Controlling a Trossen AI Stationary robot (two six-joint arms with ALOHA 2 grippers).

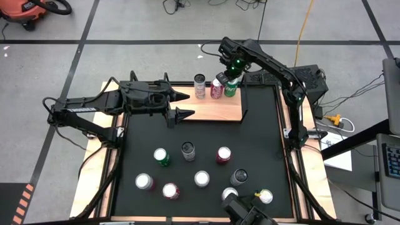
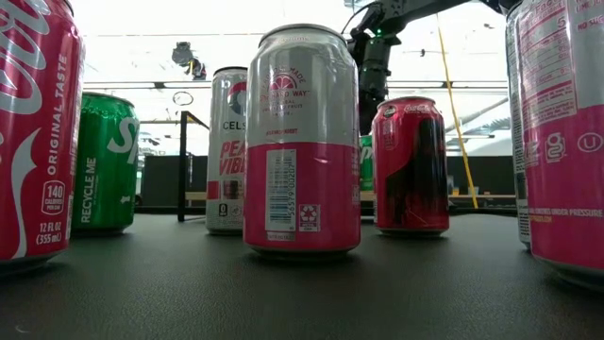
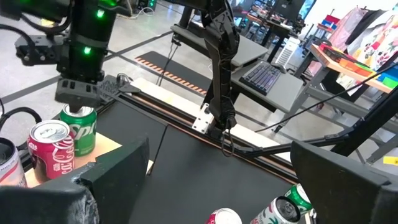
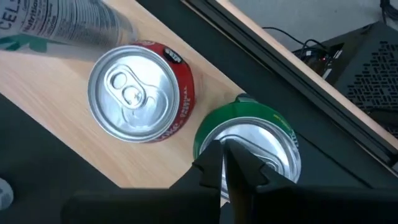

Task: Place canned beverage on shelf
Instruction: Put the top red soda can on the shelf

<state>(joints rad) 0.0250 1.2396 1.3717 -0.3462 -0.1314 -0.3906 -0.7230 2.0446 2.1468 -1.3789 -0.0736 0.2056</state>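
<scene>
- Green aluminium soda can (image 4: 249, 140) stands upright on the flat light-brown wooden shelf (image 1: 215, 109), at its far edge, third in a row beside a red cola can (image 4: 142, 90) and a tall white-and-silver can (image 1: 200, 85).
- Right gripper (image 1: 232, 76) hangs directly over the green can's lid with its jaws pressed together on nothing; in the right wrist view the dark tips sit just above the lid, and I cannot tell whether they touch it.
- Left gripper (image 1: 178, 106) lies over the near-left part of the shelf with its jaws wide apart and nothing between them, waiting.
- Judged from this, the placing step for the green can looks finished or in its last nudge; the shelf appears to have room for one more can alongside.
- Next move probably calls for lifting the right arm straight up clear of the row without tipping a can, then going for one of the loose cans.
- Eight or so more cans (image 1: 201, 179), red, pink, green and silver, stand scattered on the black mat (image 1: 262, 144) covering the bench nearer the camera.
- Beyond lie grey floor tiles, cables, a keyboard (image 3: 264, 76) and cluttered desks.
</scene>
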